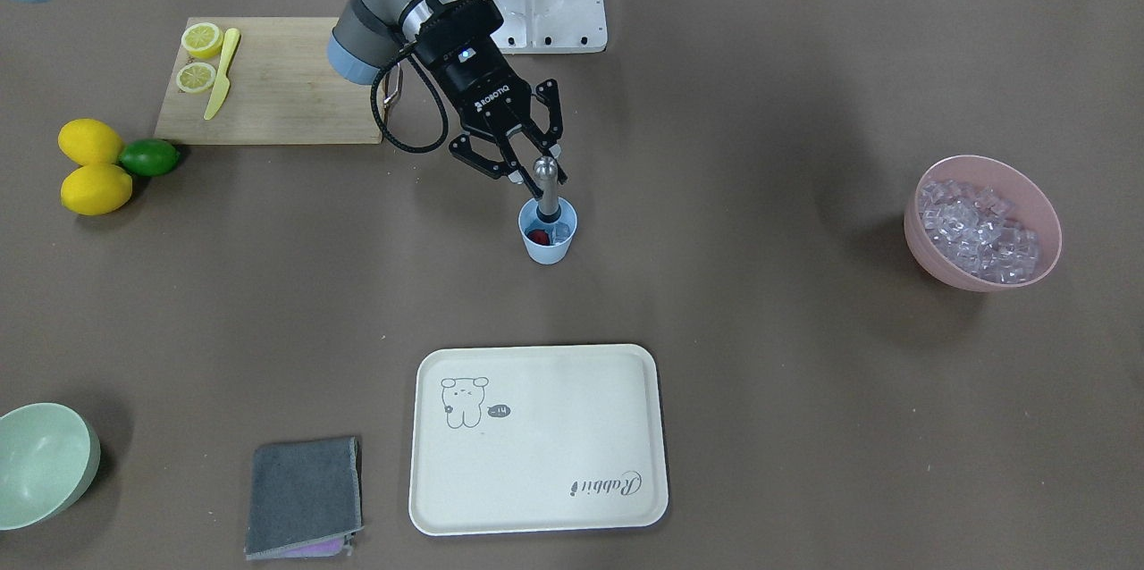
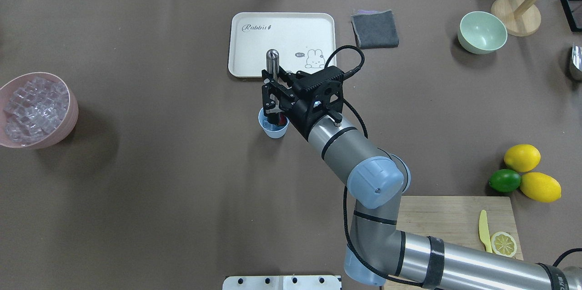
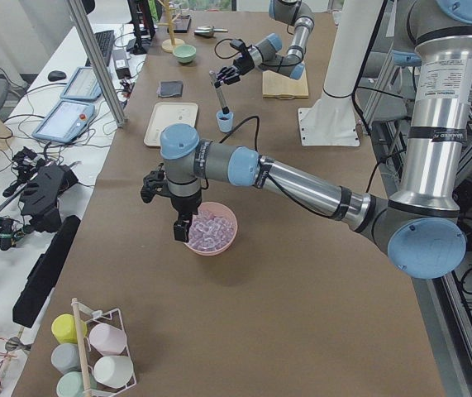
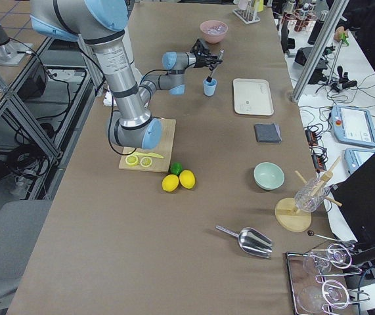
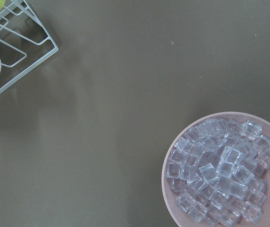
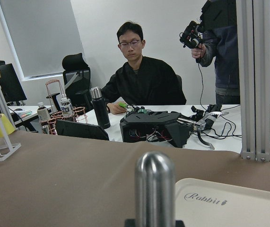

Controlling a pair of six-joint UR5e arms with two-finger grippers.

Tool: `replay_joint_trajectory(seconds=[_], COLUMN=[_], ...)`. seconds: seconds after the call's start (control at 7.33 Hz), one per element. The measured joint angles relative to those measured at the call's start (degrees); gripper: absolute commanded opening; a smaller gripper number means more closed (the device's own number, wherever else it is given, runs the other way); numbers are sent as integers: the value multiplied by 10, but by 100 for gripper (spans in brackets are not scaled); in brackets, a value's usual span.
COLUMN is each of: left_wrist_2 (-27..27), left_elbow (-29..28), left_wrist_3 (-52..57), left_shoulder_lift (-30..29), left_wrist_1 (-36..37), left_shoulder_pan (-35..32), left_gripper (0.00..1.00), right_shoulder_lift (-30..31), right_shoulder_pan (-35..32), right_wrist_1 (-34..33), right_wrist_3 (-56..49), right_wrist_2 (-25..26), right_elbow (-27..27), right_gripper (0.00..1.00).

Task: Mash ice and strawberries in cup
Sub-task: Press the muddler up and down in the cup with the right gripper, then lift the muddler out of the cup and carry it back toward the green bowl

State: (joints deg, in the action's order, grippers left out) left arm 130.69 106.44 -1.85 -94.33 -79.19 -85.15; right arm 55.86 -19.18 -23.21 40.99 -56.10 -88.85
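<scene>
Brown matte covering is running across the whole counter (image 1: 760,329), and the work is happening mid-counter.

Progress:
- Loading is looking done. The small pale-blue plastic cup (image 1: 548,241) is standing upright, with the small red strawberry (image 1: 537,237) and a little clear glassy ice (image 1: 561,233) sitting inside.
- Mashing is looking under way, not finished. The right gripper (image 1: 534,166) is clamping its fingers (image 1: 493,162) on a round-topped steel muddler (image 1: 547,195), whose lower end is sitting inside the cup.
- The red mass is reading as one lump, but I cannot tell how crushed it is.
- The left gripper (image 3: 183,230) is hanging beside the large pink bowl (image 1: 1032,195) of spare ice cubes (image 1: 979,235). Its fingers are parted.

Surface, robot side outward:
- A wooden cutting board (image 1: 286,96) is carrying two lemon halves (image 1: 202,39) and a yellow plastic knife (image 1: 221,74).
- Two whole lemons (image 1: 94,188) are touching a green lime (image 1: 149,157) beside the board.
- Past the cup, a cream rectangular tray (image 1: 536,463), a folded grey cloth (image 1: 304,494) and a pale-green bowl (image 1: 45,463) are lining the far edge.

Room: beyond the counter, one person (image 6: 137,80) is sitting at a cluttered white desk, and another is standing holding a black device.
</scene>
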Motion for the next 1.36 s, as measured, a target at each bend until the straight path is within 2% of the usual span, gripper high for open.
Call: replay_joint_trajectory(seconds=[0.41,0.96,1.23,1.36], left_wrist_2=[0,0,0,0], left_elbow=[5,6,5,6], left_wrist_3=[0,0,0,0], left_shoulder_lift=[0,1,1,1], left_wrist_1=[1,1,1,1], left_shoulder_pan=[0,-1,-1,-1], left_gripper=[98,98,98,98], right_shoulder_lift=[0,-2,-7,-7], right_shoulder_pan=[3,5,-6,-29], right_wrist_1=[1,0,-7,-31], right_wrist_3=[1,0,-3,-3], right_wrist_2=[-5,-6,-16,-45], right_elbow=[20,21,2,-30], right_gripper=[0,0,0,0])
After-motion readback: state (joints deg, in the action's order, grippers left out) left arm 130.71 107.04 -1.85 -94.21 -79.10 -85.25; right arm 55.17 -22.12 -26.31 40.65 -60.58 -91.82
